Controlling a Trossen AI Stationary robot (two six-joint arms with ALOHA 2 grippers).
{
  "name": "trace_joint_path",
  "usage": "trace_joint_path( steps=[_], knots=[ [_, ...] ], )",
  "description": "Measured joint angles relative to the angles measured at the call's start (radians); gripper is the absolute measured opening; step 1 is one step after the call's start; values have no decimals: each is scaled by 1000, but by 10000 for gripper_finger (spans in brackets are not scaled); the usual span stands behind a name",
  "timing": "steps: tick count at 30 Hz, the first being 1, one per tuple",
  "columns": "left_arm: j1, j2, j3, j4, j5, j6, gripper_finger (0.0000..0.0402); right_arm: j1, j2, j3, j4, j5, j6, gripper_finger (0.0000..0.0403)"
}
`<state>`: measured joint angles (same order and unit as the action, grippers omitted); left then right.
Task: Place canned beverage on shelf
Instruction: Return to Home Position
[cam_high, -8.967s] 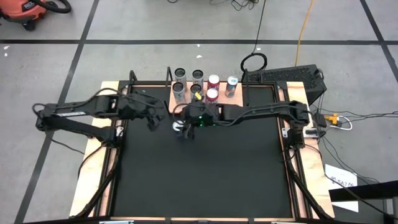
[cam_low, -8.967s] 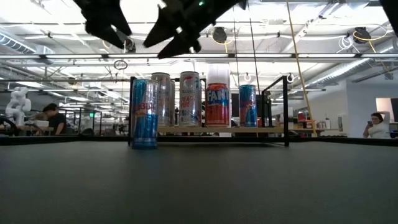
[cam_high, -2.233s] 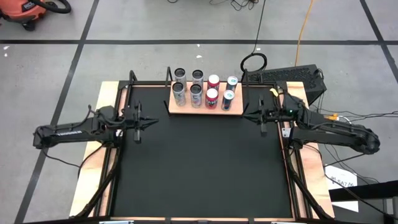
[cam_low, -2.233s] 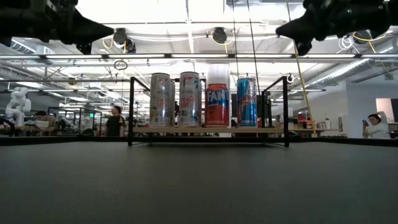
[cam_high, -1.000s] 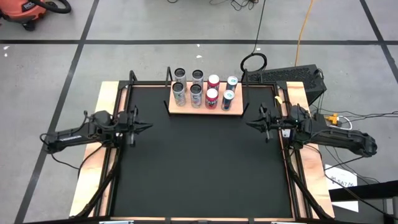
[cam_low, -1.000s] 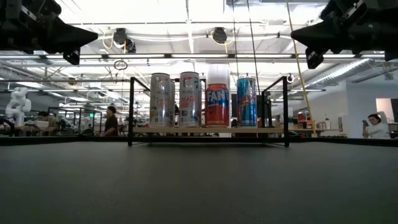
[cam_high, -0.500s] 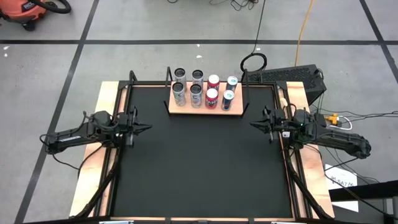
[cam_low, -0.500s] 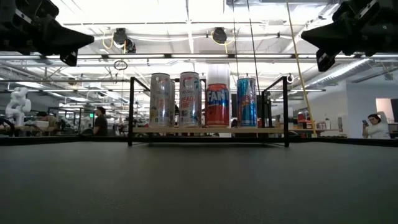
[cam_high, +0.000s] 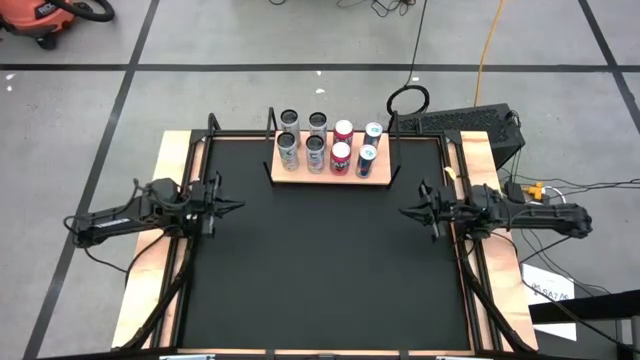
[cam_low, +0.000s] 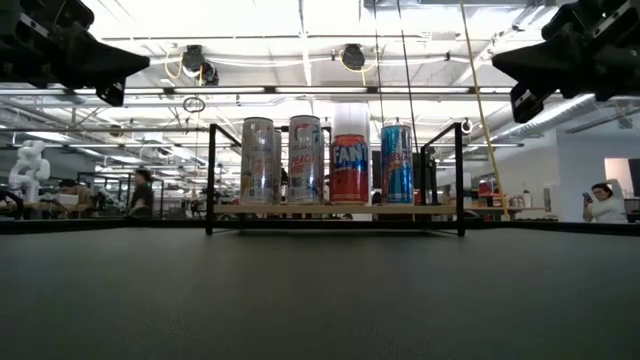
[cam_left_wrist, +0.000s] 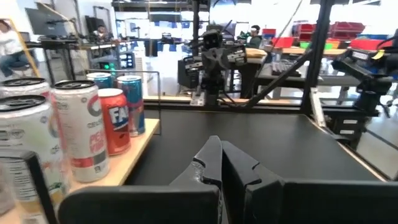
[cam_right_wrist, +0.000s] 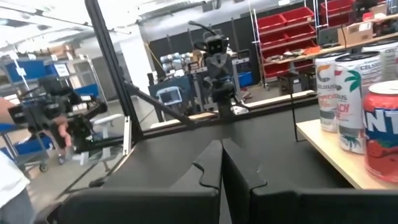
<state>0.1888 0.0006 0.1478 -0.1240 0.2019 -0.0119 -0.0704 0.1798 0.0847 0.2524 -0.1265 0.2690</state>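
Note:
The shelf (cam_high: 378, 176) stands at the table's far edge, a light-wood board with black rails (cam_low: 460, 178) at its ends. Several cans stand upright on their bases on it in two rows. A blue canned beverage (cam_high: 366, 159) is at the front right, also in the low view (cam_low: 397, 163). My left gripper (cam_high: 238, 206) hovers shut by the table's left edge, holding nothing. My right gripper (cam_high: 403, 211) hovers shut near the right edge, likewise holding nothing. Both point toward the table's middle, well short of the shelf.
The black tabletop (cam_high: 320, 270) lies bare between the two arms and toward the near edge, with wooden strips (cam_high: 160, 210) along its sides. People move about in the room behind (cam_low: 140, 195). An orange vacuum (cam_high: 50, 15) stands on the floor at the far left.
My right gripper has drawn back toward the table's right edge and a little toward the near edge, and has shut. A blue can has moved from the table to the shelf's front right; the shelf has not moved.

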Motion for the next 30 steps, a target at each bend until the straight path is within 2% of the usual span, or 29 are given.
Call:
trace_joint_path(
  steps=[3, 6, 12, 16, 23, 30],
  knots=[
    [1, 0, 11, -4, -17, 18, 0, 0, -85, 17, -124, 0, -20, 0],
    [1, 0, 30, -82, -20, 21, 0, 0, -178, 18, -220, 3, -29, 0],
    [1, 0, 36, -95, -50, 50, 0, 0, -178, 1, -198, 0, -105, 0],
    [1, 0, -10, -62, -57, 16, 0, 0, -176, -62, -34, 1, -80, 0],
    [-1, 0, -99, 113, -17, -59, 0, 0, -171, -55, -63, -3, -20, 0],
    [-1, 4, -141, 169, -19, -59, 0, 0, -168, -55, -73, -5, -20, 0]
  ],
)
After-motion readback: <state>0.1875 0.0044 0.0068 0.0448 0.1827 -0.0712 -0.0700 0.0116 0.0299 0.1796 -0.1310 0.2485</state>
